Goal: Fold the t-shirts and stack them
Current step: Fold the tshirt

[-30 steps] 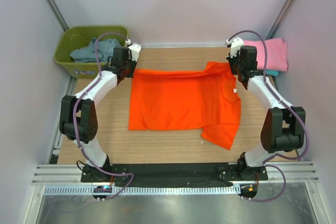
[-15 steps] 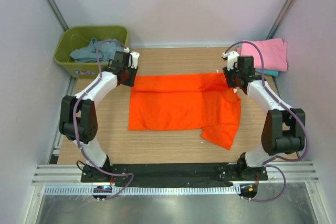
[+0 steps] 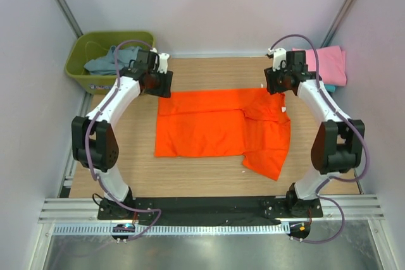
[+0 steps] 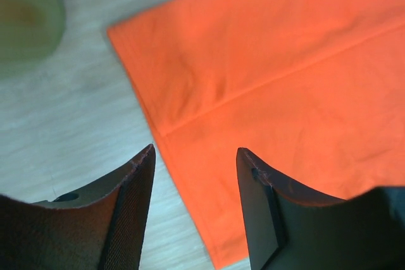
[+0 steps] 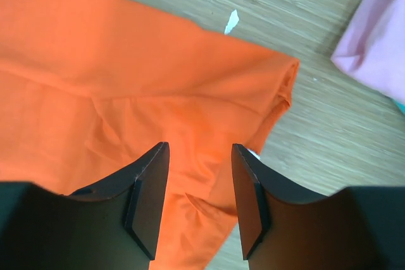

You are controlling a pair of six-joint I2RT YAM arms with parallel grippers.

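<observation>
The bright orange t-shirt (image 3: 215,128) lies flat on the wooden table, its far strip folded over and one sleeve (image 3: 266,159) sticking out at the near right. My left gripper (image 3: 162,84) hovers open above the shirt's far left corner (image 4: 158,86), nothing between its fingers (image 4: 134,207). My right gripper (image 3: 274,84) hovers open over the far right corner (image 5: 278,80), holding nothing. In the left wrist view my left gripper (image 4: 195,150) straddles the shirt's side hem. My right gripper (image 5: 200,146) is over wrinkled orange cloth. A folded pink t-shirt (image 3: 329,64) lies at the far right.
An olive-green tub (image 3: 82,55) at the far left holds blue-grey shirts (image 3: 117,61). A teal edge (image 3: 328,88) shows under the pink shirt. A small white tag (image 5: 231,22) lies by the orange collar. Walls close in on both sides.
Both grippers have opened and let go of the orange shirt's far corners. The far edge has come toward the front and now lies folded flat; both grippers have lifted off it.
</observation>
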